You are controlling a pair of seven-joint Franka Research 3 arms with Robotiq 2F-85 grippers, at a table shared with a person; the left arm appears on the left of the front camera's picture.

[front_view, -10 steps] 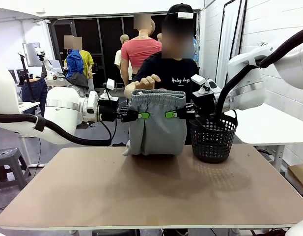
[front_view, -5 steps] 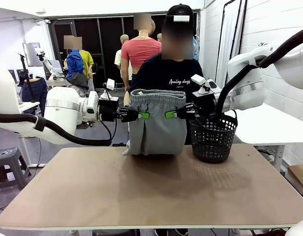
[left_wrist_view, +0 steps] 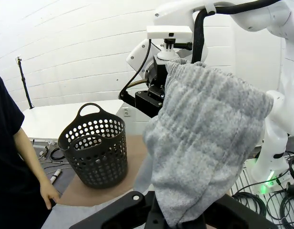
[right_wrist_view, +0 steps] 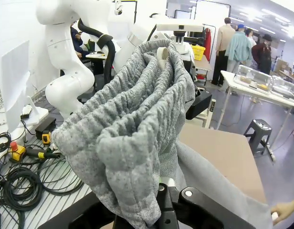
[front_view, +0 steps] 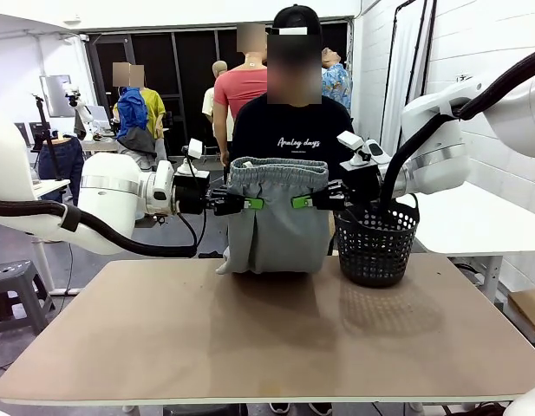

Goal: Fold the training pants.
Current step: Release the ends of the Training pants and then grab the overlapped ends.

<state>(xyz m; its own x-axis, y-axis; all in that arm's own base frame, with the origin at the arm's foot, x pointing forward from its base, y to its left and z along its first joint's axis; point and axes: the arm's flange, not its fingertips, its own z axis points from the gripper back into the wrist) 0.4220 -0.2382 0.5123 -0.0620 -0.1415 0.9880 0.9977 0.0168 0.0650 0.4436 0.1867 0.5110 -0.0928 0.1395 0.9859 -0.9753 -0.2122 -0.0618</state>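
A: What's changed from a second ago?
B: The person has dropped the hand that was at the waistband and stands upright behind it. Arms and cloth are unchanged.
A: Grippers?
B: Left gripper is clamped on the left end of the light grey jersey training pants waistband, right gripper on the right end. The pants hang between them, lower part resting on the brown table.
A: Basket?
B: The black perforated plastic basket stands on the table just right of the pants. Its bottom is hidden, so I can't tell the contents.

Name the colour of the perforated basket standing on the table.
Black. The basket shows best in the left wrist view.
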